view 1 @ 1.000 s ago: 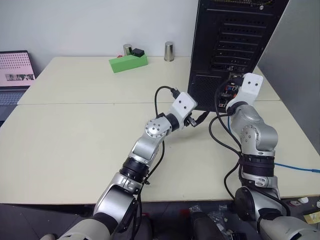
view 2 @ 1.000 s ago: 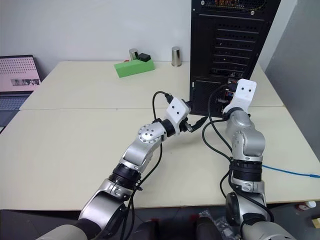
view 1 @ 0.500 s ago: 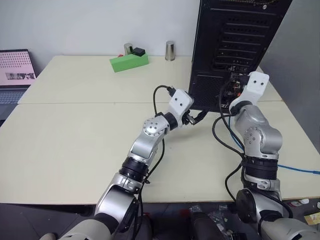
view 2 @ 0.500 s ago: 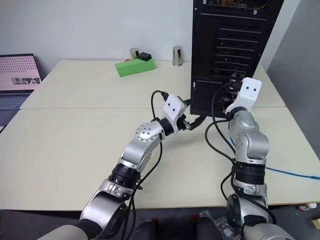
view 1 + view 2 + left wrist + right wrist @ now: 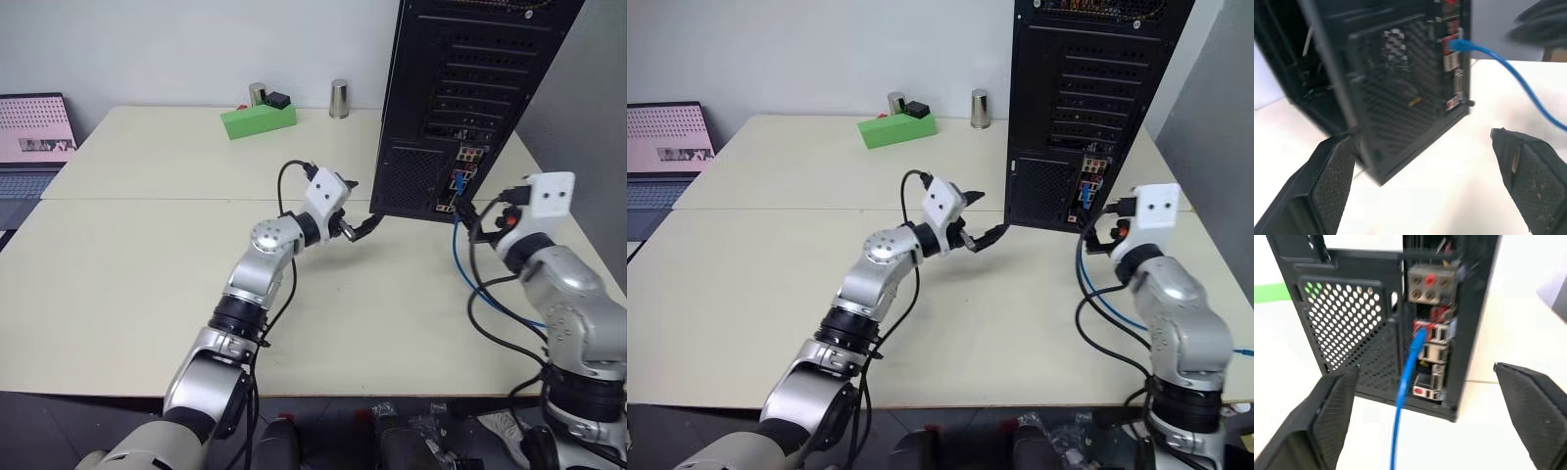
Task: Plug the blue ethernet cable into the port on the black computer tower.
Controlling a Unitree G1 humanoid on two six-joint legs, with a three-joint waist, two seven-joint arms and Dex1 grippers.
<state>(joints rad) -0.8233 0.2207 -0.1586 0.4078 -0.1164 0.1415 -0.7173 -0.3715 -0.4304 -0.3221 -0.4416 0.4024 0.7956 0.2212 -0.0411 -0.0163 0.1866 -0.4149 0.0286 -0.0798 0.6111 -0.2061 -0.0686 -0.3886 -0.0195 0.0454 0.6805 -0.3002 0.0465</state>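
The black computer tower (image 5: 460, 78) stands upright at the table's far right, its rear face toward me. The blue ethernet cable (image 5: 1409, 360) runs up into the port (image 5: 1421, 329) in the connector cluster, where its plug sits. From there the cable (image 5: 457, 235) hangs down to the table and trails off right. My right gripper (image 5: 477, 219) is open and empty, a short way back from the cluster and apart from the cable. My left gripper (image 5: 355, 206) is open and empty too, just left of the tower's lower vent grille (image 5: 1400, 93).
A green block (image 5: 258, 117) and a metal cylinder (image 5: 339, 98) sit at the table's back. A laptop (image 5: 34, 132) is at the far left. A grey panel (image 5: 598, 117) rises right of the tower. Black arm cables loop near my right arm.
My right gripper opened, let go of the blue cable and drew back from the tower. The cable stays in the port. My left gripper shifted left, away from the tower.
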